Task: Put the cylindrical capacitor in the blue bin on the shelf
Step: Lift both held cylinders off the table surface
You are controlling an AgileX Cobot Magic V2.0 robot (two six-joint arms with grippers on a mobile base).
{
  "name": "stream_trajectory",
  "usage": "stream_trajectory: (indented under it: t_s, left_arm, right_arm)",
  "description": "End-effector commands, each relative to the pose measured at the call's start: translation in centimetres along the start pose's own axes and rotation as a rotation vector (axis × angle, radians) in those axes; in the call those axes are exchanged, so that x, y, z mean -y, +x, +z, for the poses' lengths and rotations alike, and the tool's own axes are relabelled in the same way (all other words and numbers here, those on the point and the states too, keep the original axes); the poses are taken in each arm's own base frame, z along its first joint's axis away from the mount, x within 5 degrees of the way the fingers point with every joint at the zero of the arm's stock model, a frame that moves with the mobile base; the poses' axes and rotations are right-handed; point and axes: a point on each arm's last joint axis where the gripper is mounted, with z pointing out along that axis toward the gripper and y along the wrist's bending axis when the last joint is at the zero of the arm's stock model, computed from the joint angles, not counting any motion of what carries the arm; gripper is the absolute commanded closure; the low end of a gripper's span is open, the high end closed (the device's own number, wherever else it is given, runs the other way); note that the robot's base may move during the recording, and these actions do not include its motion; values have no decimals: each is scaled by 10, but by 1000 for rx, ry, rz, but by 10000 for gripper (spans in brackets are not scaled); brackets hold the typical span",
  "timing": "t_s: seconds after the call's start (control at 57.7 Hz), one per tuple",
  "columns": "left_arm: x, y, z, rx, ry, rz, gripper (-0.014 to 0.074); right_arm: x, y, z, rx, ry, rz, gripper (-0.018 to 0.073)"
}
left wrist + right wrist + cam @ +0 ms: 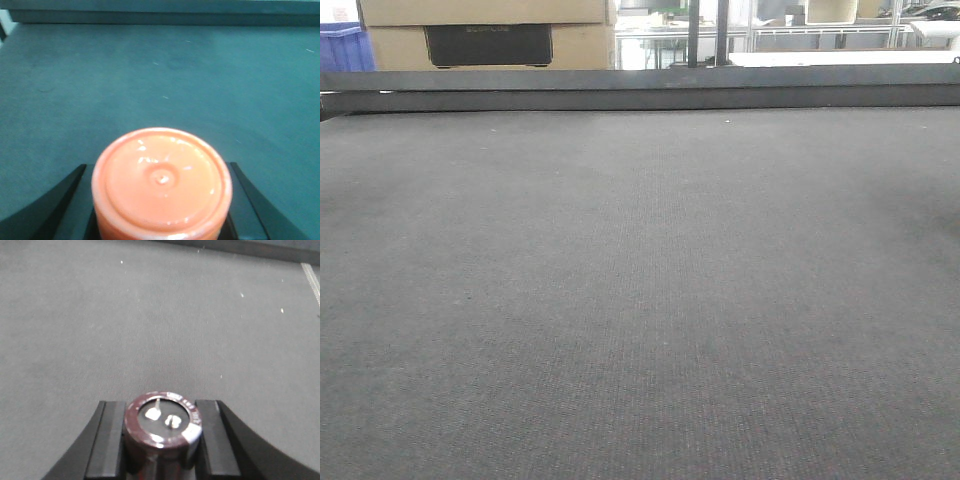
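Matt grey cloth tabletop (640, 300), glossy orange plastic cylinder (161, 180), shiny maroon capacitor (163, 424)

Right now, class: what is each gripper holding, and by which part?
The left gripper clamps a glossy orange cylinder by its sides; the right gripper clamps the dark maroon cylindrical capacitor by its sides, terminal end outward.

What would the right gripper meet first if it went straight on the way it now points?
Nothing near: the right gripper, shut on the dark maroon cylindrical capacitor, points across the grey tabletop. The dark raised edge strip at the far side looks first, though depth is unclear.
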Motion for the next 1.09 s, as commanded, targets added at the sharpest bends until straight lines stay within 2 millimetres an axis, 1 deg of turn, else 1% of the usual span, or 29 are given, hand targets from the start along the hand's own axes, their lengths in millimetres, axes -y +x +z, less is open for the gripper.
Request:
stream_trajectory:
  t_s: [0.0, 0.087, 0.121, 0.295, 0.382, 0.503, 0.59, 0.659, 1.075]
  left_arm:
    - [5, -3, -31, -3, 15, 14, 707]
    - [6, -1, -60, -4, 23, 15, 707]
    - [5, 0, -68, -3, 22, 15, 707]
    - [3, 6, -120, 40, 20, 12, 707]
    - [2, 10, -142, 67, 20, 11, 707]
    - [1, 13, -163, 106, 17, 10, 707]
    - [1, 15, -171, 127, 16, 11, 707]
    - [1, 15, -172, 132, 16, 11, 707]
    - [1, 14, -172, 139, 11, 14, 707]
  right_arm:
    - [-1, -5, -22, 61, -8, 9, 721]
    - [-2, -2, -41, 102, -23, 29, 721]
    - [-2, 0, -47, 112, -25, 30, 721]
    - [-3, 18, -79, 149, -29, 34, 721]
    - [-3, 23, -95, 191, -29, 34, 721]
    - [-2, 26, -118, 256, -29, 33, 721]
    - [-2, 27, -131, 297, -29, 33, 721]
    - [-2, 27, -134, 312, -29, 33, 721]
    - [-2, 28, -135, 309, -29, 33, 721]
